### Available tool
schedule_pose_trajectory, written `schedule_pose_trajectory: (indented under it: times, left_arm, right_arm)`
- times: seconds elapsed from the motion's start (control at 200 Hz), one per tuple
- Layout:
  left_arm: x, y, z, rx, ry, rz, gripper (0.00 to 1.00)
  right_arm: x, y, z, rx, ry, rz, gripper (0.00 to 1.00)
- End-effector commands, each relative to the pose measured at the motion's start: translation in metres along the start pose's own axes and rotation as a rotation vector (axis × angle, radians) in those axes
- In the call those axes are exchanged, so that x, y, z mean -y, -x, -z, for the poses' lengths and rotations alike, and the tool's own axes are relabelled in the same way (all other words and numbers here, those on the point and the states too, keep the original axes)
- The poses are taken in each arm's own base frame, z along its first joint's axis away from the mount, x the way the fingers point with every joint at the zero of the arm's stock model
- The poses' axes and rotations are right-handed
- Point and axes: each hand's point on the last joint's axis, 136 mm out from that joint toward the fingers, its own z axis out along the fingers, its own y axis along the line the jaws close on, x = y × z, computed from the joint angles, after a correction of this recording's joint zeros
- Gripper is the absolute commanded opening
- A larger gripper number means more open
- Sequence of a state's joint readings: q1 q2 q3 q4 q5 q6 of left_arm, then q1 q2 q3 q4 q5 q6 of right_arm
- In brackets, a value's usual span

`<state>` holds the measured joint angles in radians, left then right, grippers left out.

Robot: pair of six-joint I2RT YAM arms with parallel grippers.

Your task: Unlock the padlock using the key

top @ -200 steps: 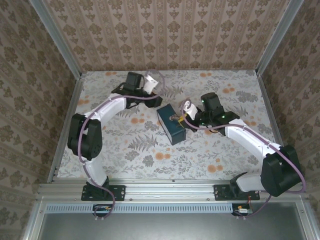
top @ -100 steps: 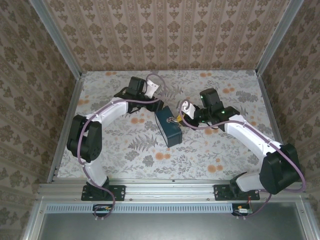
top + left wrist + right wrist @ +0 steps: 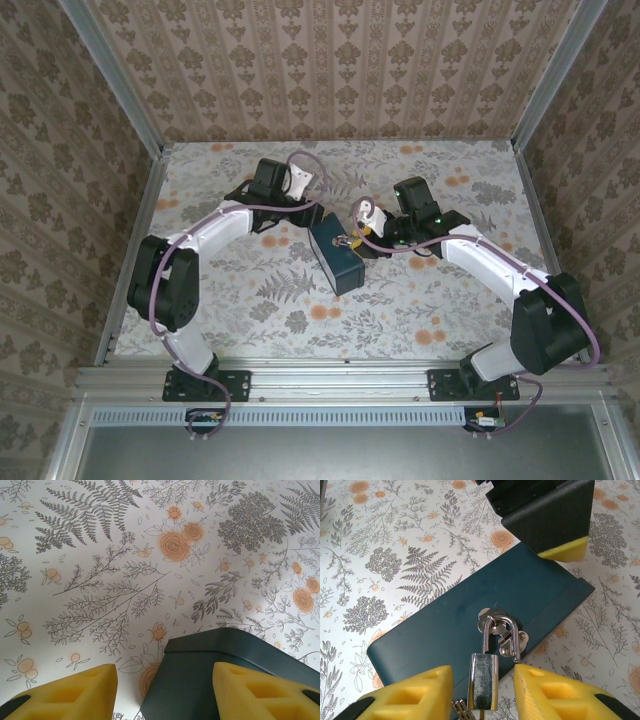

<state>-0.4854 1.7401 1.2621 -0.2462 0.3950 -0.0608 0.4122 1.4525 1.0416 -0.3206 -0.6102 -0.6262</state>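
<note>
Silvery small metal padlock (image 3: 485, 680), hooked on a dark blue rectangular tin (image 3: 445, 625), sits between open right fingers (image 3: 405, 692), touching neither; left fingers (image 3: 65, 690) open beside the tin's corner.

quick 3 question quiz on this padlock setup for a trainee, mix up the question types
1. True or false: the padlock lies loose on the floral table, apart from the blue tin.
2. What stands between the right hand's yellow fingers? A) the padlock B) a screwdriver C) nothing
3. Fill in: the ___ hand straddles the tin's end away from the padlock.
Key: 1 false, its shackle is hooked at the tin's clasp. 2 A. 3 left hand.
</note>
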Motion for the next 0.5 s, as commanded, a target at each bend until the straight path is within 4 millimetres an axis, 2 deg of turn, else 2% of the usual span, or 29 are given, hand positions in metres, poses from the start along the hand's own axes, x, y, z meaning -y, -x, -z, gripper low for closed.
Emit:
schedule_pose_trajectory:
  times: [0.0, 0.175, 0.285, 0.31, 0.35, 0.495]
  left_arm:
    - [-0.001, 0.004, 0.018, 0.007, 0.013, 0.041, 0.54]
    - [0.001, 0.0, 0.03, -0.01, 0.018, 0.104, 0.54]
    - [-0.001, -0.007, 0.036, -0.025, 0.041, 0.125, 0.54]
    - [-0.012, -0.007, 0.04, -0.018, 0.062, 0.151, 0.54]
    - [-0.014, -0.008, 0.042, -0.015, 0.068, 0.166, 0.54]
    - [-0.011, -0.02, 0.042, -0.017, 0.044, 0.261, 0.53]
  right_arm:
    - [-0.002, -0.004, -0.003, 0.002, 0.021, 0.004, 0.38]
    - [-0.003, -0.008, -0.008, -0.017, 0.048, -0.004, 0.28]
    - [-0.001, -0.012, -0.011, -0.033, 0.044, -0.01, 0.29]
    - [-0.001, -0.013, -0.011, -0.036, 0.044, -0.009, 0.29]
    - [-0.002, -0.014, -0.012, -0.038, 0.045, -0.007, 0.28]
    - [-0.003, -0.014, -0.014, -0.037, 0.041, 0.002, 0.13]
